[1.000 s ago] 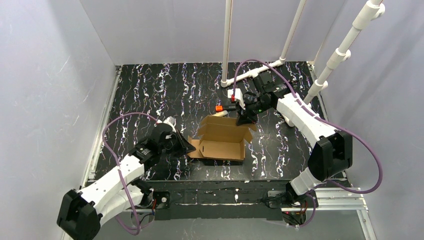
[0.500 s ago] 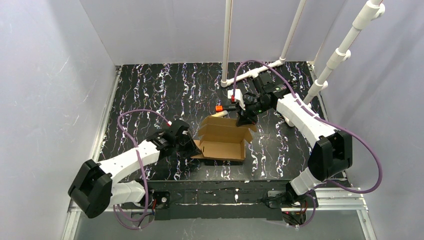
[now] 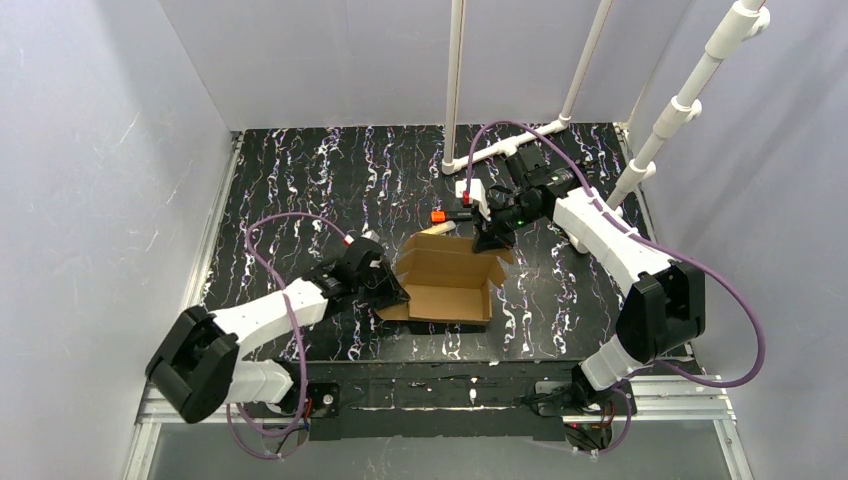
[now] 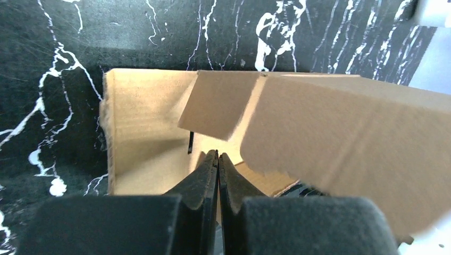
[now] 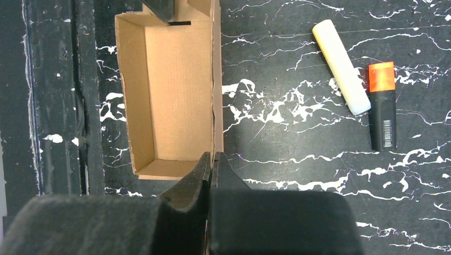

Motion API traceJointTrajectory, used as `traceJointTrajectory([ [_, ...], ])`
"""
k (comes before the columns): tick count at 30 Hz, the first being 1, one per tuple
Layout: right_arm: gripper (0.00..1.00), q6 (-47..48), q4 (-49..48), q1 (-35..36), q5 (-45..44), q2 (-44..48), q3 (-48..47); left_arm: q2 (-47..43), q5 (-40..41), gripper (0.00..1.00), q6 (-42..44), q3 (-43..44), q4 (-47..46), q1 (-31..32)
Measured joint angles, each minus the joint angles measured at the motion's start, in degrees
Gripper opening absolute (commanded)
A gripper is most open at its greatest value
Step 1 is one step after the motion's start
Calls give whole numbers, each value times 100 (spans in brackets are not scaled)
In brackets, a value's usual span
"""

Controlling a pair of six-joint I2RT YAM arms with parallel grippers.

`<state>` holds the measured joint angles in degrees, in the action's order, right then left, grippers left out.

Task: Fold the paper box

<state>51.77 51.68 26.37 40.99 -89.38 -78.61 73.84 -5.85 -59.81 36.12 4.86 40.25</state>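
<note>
The paper box (image 3: 445,283) is brown cardboard, lying as an open tray on the black marbled table with its back panel standing up. My left gripper (image 3: 398,292) is shut at the box's left end. In the left wrist view its tips (image 4: 218,154) are pressed together with nothing between them, low against the end flap (image 4: 213,106), which leans outward. My right gripper (image 3: 487,243) is shut on the top edge of the upright back panel at the box's right end. From the right wrist camera that panel (image 5: 215,79) appears edge-on, running into the closed tips (image 5: 213,155).
A pale yellow marker (image 5: 340,66) and an orange-capped black highlighter (image 5: 383,106) lie just behind the box; the top view shows the highlighter (image 3: 437,215) there too. White pipes (image 3: 455,90) rise at the back right. A black rail (image 3: 430,385) runs along the near edge.
My left arm has swung right and forward, bringing its shut gripper up against the box's left end. The right arm and the box's back panel have stayed put.
</note>
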Motion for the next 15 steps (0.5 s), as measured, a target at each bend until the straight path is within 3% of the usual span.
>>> traceJointTrajectory([
  [8,1,-2,-31,0,-13,55,42,-1705,190,0,372,-662,-271,-275],
  [15,1,2,-31,0,-7,79,46,-1303,444,0,431,-675,-286,-595],
])
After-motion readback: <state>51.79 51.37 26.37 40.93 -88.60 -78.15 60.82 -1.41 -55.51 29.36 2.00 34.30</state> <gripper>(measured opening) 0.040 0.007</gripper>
